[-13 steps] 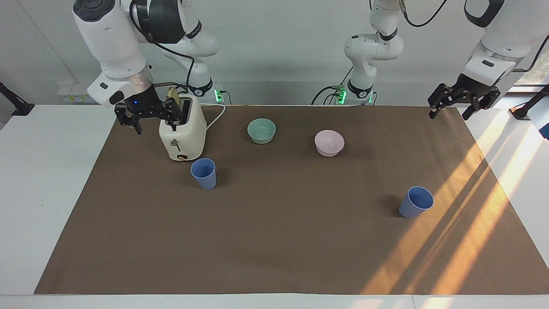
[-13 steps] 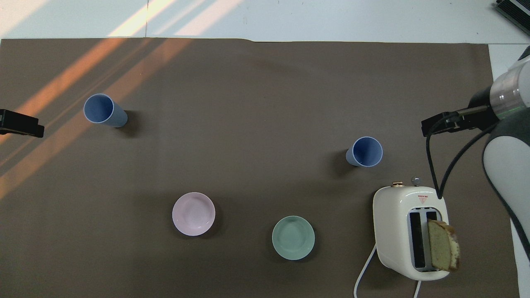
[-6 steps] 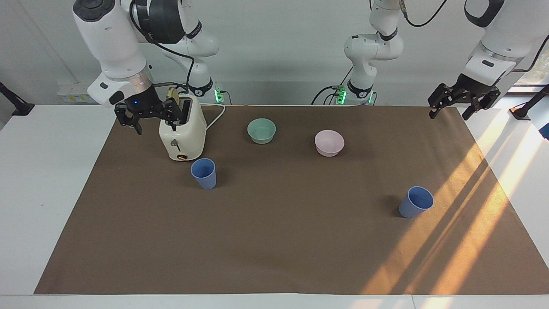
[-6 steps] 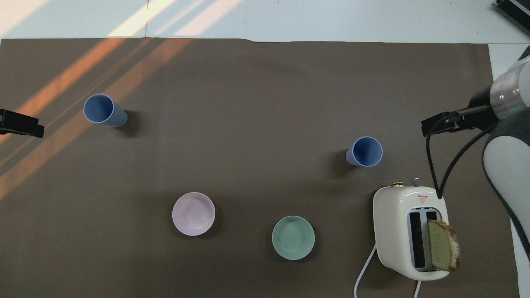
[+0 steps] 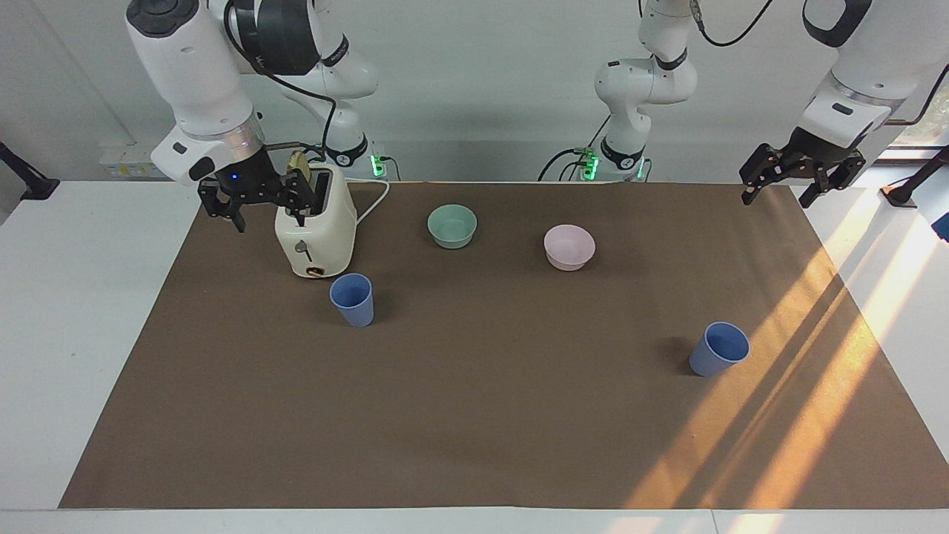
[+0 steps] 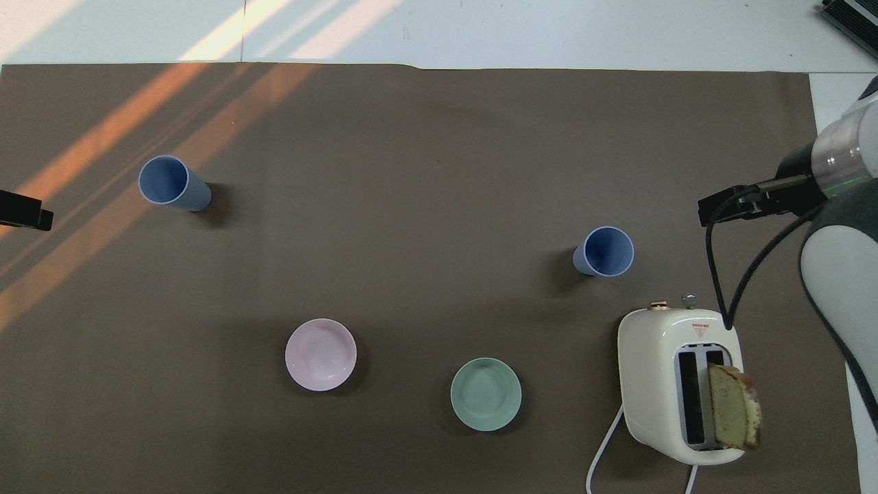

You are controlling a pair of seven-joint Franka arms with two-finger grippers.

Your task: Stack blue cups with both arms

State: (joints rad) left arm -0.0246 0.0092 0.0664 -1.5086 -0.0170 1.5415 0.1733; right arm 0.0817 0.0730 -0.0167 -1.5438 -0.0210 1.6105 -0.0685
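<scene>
Facing view, starting at my right arm's end of the tabletop: my right pincer (image 5: 256, 204) is hanging in the air beside the cream toaster (image 5: 315, 230), over the mat near the corner closest to my right base, its fingers spread wide and gripping nothing. A slice of bread (image 6: 734, 407) is sticking up out of the toaster's slot. One blue cup (image 5: 353, 299) is standing upright just in front of the toaster, a little farther from me than it. The mint-green bowl (image 5: 452, 225) and the pink bowl (image 5: 569, 246) are sitting side by side along the edge nearest my bases, apart from each other. The second blue cup (image 5: 718, 348) is standing upright toward my left arm's end, well apart from the first, at the edge of a sunlit patch. My left pincer (image 5: 799, 176) is hovering over the tabletop corner nearest my left base, fingers parted and empty.
</scene>
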